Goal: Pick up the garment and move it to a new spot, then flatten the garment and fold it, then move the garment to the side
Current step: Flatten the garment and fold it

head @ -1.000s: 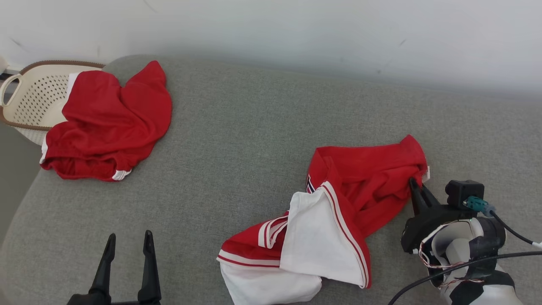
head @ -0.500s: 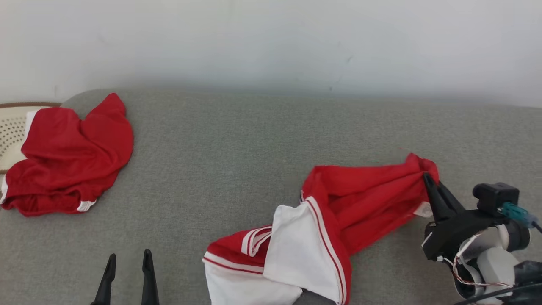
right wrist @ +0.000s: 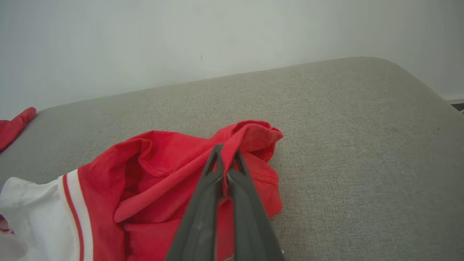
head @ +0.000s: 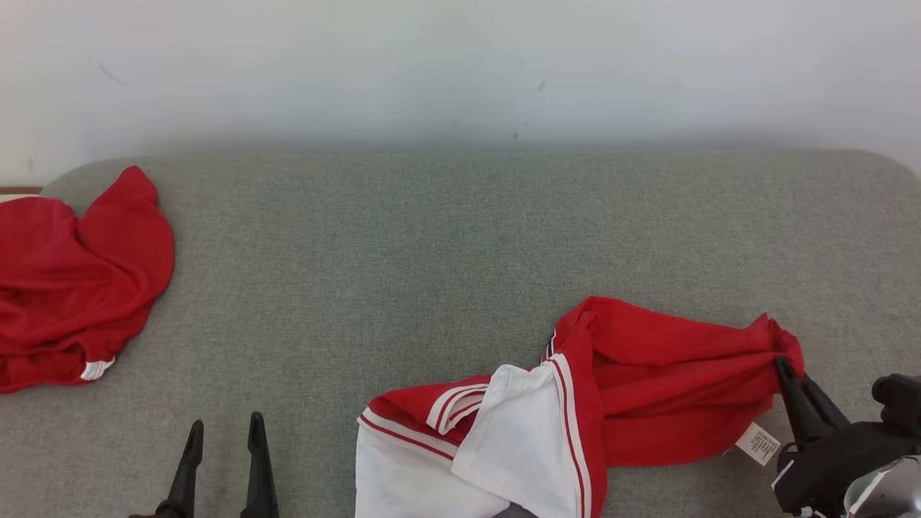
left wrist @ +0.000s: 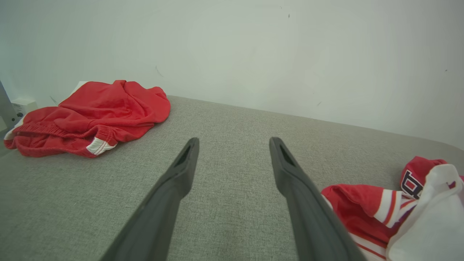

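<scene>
The garment (head: 647, 388) is a red jersey with white panels, lying crumpled at the lower right of the head view on a grey padded surface (head: 432, 252). Its right-hand part is plain red cloth, drawn into long folds that run together toward the right edge of the frame. To the left a broad white panel edged with thin red and white stripes folds over the red, and a striped cuff or hem sits just beside it; the white cloth runs off the bottom edge. A small white care label (head: 757, 443) hangs from the lower red edge. In the left wrist view the garment (left wrist: 362, 203) shows at the lower right, with part of a dark letter or number on a red fold. The right hand (head: 791, 374) is pinched tight on the gathered red end, and in its own wrist view the two dark fingers of the right hand (right wrist: 227, 152) meet over a bunched ridge of the garment (right wrist: 163, 170). The left hand (head: 225, 424) stands at the lower left, well apart from the cloth, its fingers spread wide and holding nothing, as the left wrist view (left wrist: 233, 141) confirms. A second red garment (head: 72, 288) lies heaped at the far left edge. A pale wall (head: 460, 65) fills the top of the frame.
</scene>
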Robot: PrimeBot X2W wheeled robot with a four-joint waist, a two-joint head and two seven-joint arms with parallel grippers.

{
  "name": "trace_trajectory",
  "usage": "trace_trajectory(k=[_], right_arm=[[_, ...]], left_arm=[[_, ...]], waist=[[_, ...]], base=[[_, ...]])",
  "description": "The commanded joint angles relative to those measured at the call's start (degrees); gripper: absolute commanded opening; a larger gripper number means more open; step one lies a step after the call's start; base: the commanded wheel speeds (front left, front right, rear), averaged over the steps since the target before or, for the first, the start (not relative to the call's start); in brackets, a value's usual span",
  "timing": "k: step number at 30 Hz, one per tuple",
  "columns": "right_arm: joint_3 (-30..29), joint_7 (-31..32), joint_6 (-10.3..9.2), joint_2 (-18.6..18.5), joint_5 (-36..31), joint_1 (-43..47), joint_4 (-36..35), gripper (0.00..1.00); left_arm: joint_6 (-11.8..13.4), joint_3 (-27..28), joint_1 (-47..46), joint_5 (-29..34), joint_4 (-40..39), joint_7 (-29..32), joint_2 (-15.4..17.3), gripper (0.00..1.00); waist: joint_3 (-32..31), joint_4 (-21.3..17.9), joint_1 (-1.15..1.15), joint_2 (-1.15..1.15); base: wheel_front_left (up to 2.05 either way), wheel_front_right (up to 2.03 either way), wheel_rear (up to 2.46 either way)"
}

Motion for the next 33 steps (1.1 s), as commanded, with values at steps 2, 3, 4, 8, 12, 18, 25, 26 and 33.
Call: trace_trajectory(k=[2,3,4,8,12,18,25,26,33], right_arm=[[-1.1,-0.8,0.03,0.2,-2.6,0.8,0.8,1.0],[-1.5,-1.4,0.03,0.2,-3.9,0.8,1.1,1.0],[-1.9,-2.1,0.03,0.4,-5.2,0.8,1.4,1.0],[-3.3,-5.8,0.03,1.6,-9.2,0.2,1.5,1.0],[-3.1,-9.6,0.03,3.3,-10.1,-0.1,1.5,1.0],[-1.9,-13.6,0.03,4.8,-10.2,-0.1,2.7,1.0],[-1.3,-21.8,0.03,7.7,-11.7,0.8,4.3,1.0],[-1.3,-22.4,0.03,8.1,-11.9,1.0,4.7,1.0],[-0.7,-24.0,0.03,9.1,-12.5,0.0,7.5,1.0]], left_arm=[[-0.3,0.2,-0.7,0.0,0.6,-0.3,0.0,1.0],[-0.3,0.3,-1.0,0.0,0.6,-0.3,0.0,1.0],[-0.4,0.4,-1.2,0.1,0.6,-0.3,0.0,1.0],[-0.7,0.9,-0.7,0.5,0.6,-0.3,0.0,1.0],[-0.9,1.2,-0.1,0.8,0.2,-0.3,0.0,1.0],[-1.0,1.4,0.3,1.3,-0.3,-0.3,0.0,1.0],[-1.4,1.8,1.2,2.0,-1.1,-0.3,0.0,1.0],[-1.5,1.8,1.3,2.1,-1.2,-0.3,0.0,1.0],[-4.7,-0.7,-0.2,2.7,-0.8,-0.3,0.0,1.0]], waist=[[0.3,-0.2,0.0,0.0],[0.3,-0.2,0.0,0.0],[0.2,-0.1,0.0,0.0],[-0.3,-0.1,0.0,0.0],[-0.8,0.3,0.0,0.0],[-1.6,1.1,0.0,0.0],[-2.5,2.0,0.0,0.0],[-2.6,2.1,0.0,0.0],[-2.6,2.1,0.0,0.0]], base=[[0.0,0.0,0.0],[0.0,0.0,0.0],[0.0,0.0,0.0],[0.0,0.0,0.0],[0.0,0.0,0.0],[0.0,0.0,0.0],[0.0,0.0,0.0],[0.0,0.0,0.0],[0.0,0.0,0.0]])
